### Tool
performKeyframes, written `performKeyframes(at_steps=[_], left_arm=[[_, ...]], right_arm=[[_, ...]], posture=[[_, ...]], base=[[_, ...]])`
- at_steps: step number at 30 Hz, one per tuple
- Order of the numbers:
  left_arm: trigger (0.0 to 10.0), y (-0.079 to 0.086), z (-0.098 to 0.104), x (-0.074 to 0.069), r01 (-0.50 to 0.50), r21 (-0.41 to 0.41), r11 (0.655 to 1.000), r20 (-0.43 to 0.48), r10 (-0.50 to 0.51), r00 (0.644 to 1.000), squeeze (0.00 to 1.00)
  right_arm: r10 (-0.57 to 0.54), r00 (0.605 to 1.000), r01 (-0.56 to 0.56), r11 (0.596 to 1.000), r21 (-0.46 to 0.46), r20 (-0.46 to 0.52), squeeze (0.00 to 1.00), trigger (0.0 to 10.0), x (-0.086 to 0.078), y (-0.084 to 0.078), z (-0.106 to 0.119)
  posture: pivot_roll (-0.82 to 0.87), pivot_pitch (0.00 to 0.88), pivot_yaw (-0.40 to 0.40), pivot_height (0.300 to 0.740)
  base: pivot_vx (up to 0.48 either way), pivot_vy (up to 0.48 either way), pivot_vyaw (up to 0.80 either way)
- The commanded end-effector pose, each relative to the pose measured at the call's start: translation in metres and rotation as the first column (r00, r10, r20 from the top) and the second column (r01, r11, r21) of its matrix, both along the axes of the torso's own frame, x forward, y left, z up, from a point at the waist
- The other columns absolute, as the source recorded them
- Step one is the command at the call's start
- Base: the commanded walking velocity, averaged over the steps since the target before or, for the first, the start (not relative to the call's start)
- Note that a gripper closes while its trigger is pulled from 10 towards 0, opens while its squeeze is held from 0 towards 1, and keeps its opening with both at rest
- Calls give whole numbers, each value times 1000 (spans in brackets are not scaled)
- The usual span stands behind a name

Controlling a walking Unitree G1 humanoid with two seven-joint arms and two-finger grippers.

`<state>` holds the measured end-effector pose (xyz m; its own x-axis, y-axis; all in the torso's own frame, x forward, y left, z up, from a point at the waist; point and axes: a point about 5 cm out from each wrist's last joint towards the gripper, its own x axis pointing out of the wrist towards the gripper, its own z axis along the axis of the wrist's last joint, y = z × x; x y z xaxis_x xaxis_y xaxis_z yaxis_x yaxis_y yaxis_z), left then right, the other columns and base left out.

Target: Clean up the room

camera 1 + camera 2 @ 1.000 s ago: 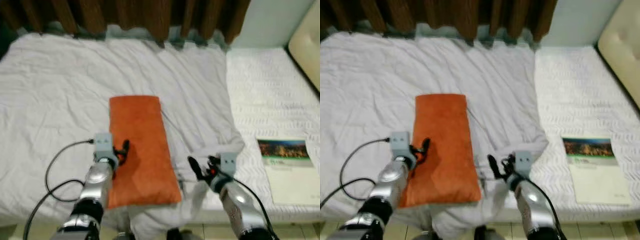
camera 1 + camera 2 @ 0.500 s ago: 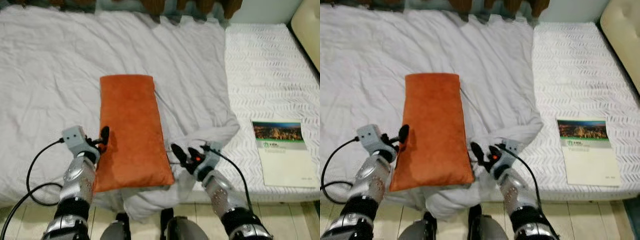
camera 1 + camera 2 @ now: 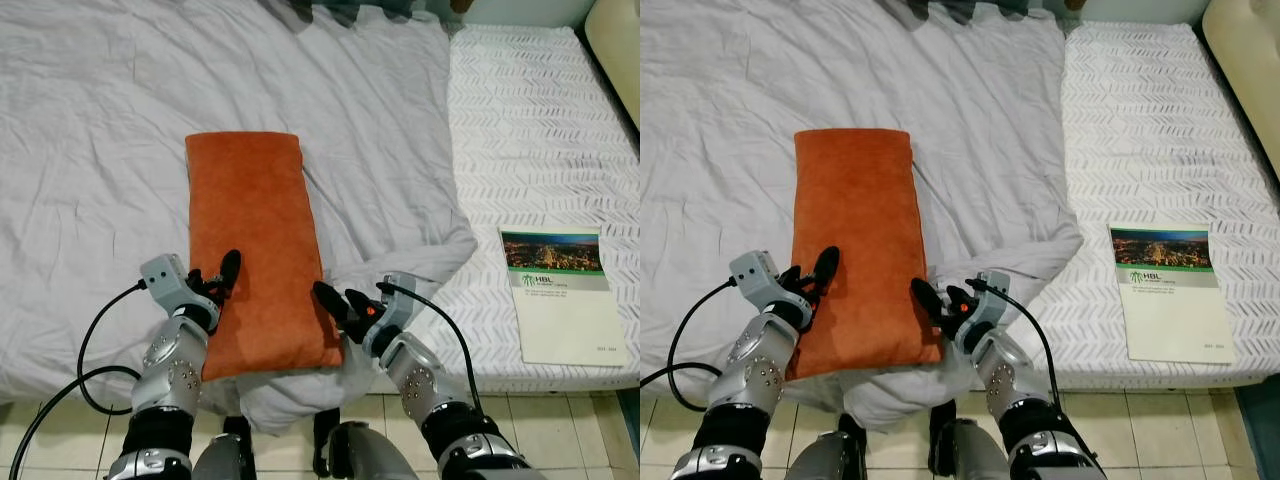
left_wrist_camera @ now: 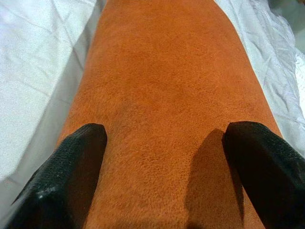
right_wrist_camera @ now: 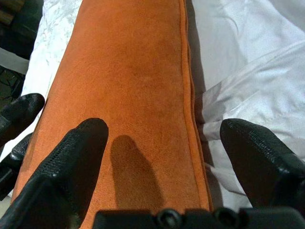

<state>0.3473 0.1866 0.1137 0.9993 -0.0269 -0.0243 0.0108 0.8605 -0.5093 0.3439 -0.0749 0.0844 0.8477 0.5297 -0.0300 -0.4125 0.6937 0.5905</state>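
An orange pillow lies lengthwise on the grey sheet, its near end at the bed's front edge. My left gripper is open at the pillow's near left side, its fingers spread over the orange fabric. My right gripper is open at the near right corner. One finger is over the pillow and the other is over the crumpled sheet, so it straddles the pillow's seam. Neither gripper holds anything.
A booklet with a landscape photo lies on the patterned white mattress to the right. A cream headboard stands at the far right. A black cable loops from my left arm. Tiled floor shows below the bed edge.
The camera has tilted down and come closer to the bed. Both grippers have closed in on the pillow's near end; the right one moved left onto its right edge.
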Motion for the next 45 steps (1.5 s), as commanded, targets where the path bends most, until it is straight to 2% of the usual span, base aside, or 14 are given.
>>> performKeyframes(at_steps=[1,4,8,13,17,20,26,30,33,36,40,45], left_arm=[[10000,0,-22,-11,-4,-31,1000,-93,1,996,0],[10000,4,-20,-17,-27,15,1000,-82,28,996,0],[10000,13,3,-25,-48,101,994,1,48,999,0],[10000,17,14,-29,-49,113,992,21,47,999,0],[10000,20,0,-33,-49,44,998,-42,51,998,0],[10000,27,-17,-40,-98,-67,993,-120,89,989,0],[10000,30,-23,-45,-113,-61,992,-151,102,983,0],[10000,30,-31,-46,-108,-88,990,-181,91,979,0],[10000,20,-50,-37,-66,-129,989,-229,35,973,0],[10000,16,-59,-31,-48,-163,985,-251,6,968,0],[10000,18,-68,-27,-78,-177,981,-288,24,957,0],[10000,8,-78,-23,-26,-150,988,-338,-26,941,0]], right_arm=[[19,999,-20,1000,-8,-47,0,10000,-7,1,-13],[38,998,-39,999,-15,-44,0,10000,-10,5,-15],[50,998,-51,999,-13,-40,0,10000,-12,10,-16],[82,995,-83,996,-20,-48,0,10000,-15,18,-19],[115,992,-117,993,-32,-53,0,10000,-18,25,-21],[124,991,-127,991,-41,-58,0,10000,-20,27,-23],[130,990,-133,990,-47,-62,0,10000,-21,27,-26],[136,989,-139,989,-55,-65,0,10000,-23,26,-28],[148,987,-152,986,-63,-68,0,10000,-24,27,-29],[163,984,-168,984,-66,-69,0,10000,-25,29,-29],[184,980,-188,980,-62,-74,0,10000,-28,33,-31],[204,972,-209,977,-30,-117,0,10000,-35,46,-37]], posture=[[-4,483,-121,740],[-5,480,-121,740],[0,478,-121,740],[18,479,-121,740],[11,478,-127,740],[7,479,-129,740],[4,480,-132,740],[3,484,-132,740],[-9,492,-145,740],[-24,497,-153,740],[-31,500,-160,740],[-38,505,-166,740]], base=[[0,0,0],[0,0,0],[0,0,0],[0,0,0],[0,0,0],[0,0,0],[0,0,0],[0,0,0],[0,0,0],[0,0,0],[0,0,0],[0,0,0]])
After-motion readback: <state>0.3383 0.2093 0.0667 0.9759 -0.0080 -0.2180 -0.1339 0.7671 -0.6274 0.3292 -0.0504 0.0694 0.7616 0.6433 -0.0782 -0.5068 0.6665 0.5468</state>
